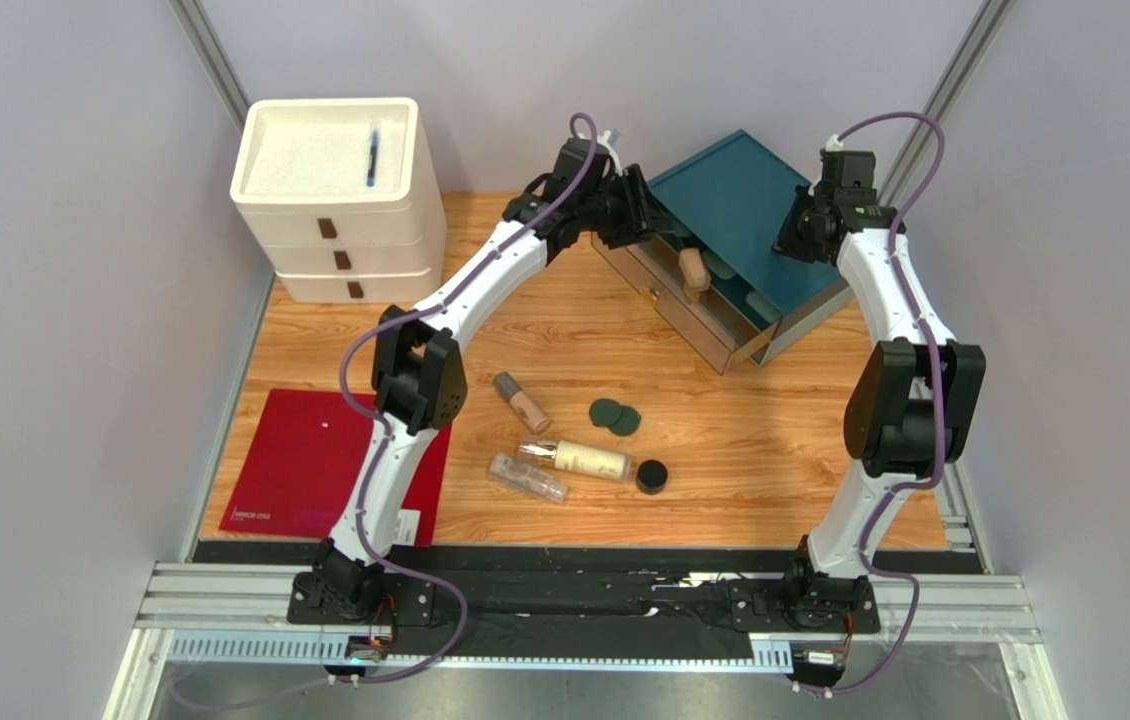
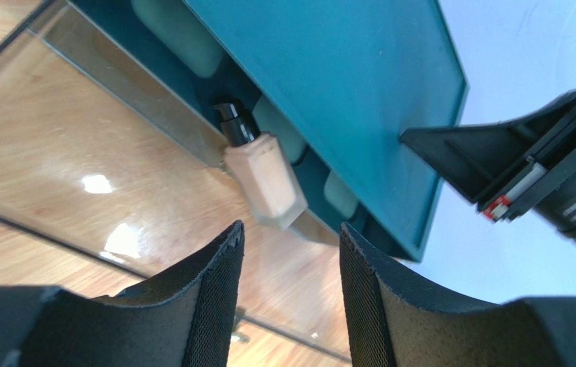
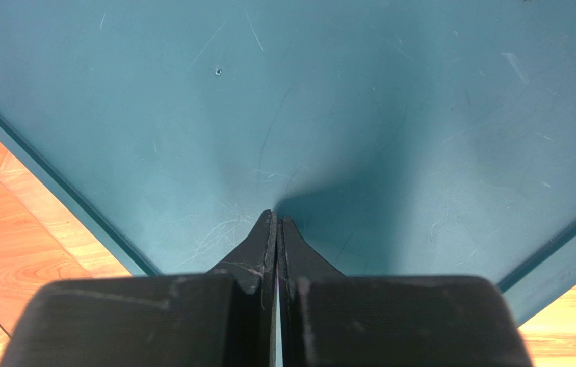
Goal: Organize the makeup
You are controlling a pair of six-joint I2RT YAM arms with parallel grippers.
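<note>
A teal box (image 1: 744,210) stands at the back with its drawer (image 1: 706,323) pulled out. One beige foundation bottle (image 1: 696,273) leans in the drawer, black cap down (image 2: 264,183). My left gripper (image 1: 654,225) (image 2: 291,237) is open and empty just above and behind that bottle. My right gripper (image 1: 788,245) (image 3: 276,218) is shut and empty, its tips against the box top (image 3: 345,115). On the table lie a second beige bottle (image 1: 522,402), two dark-green discs (image 1: 612,416), a cream gold-necked bottle (image 1: 586,459), a clear bottle (image 1: 526,477) and a black round jar (image 1: 652,477).
A white three-drawer unit (image 1: 331,225) stands at the back left with a blue pen (image 1: 373,156) in its top tray. A red mat (image 1: 301,465) lies at the front left. Grey walls close in on both sides. The right gripper's black body shows in the left wrist view (image 2: 513,160).
</note>
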